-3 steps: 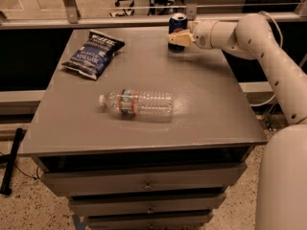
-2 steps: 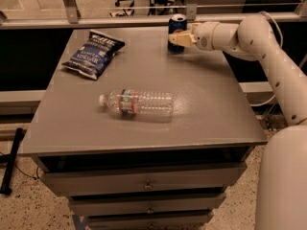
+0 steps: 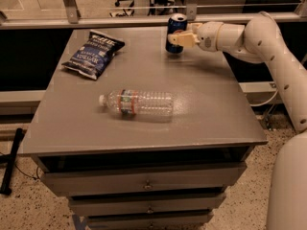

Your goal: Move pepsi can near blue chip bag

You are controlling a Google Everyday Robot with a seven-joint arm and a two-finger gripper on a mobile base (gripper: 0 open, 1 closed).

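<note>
Pincer (image 3: 178, 38) pinches the upright pepsi can (image 3: 175, 26) at upper centre of the frame; keep it level, travel left, set it on the counter (image 3: 211, 114) just beside the blue chip bag (image 3: 92, 55), upper left

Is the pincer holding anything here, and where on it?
The pincer grips the upright pepsi can around its middle, near the table's far edge.
</note>
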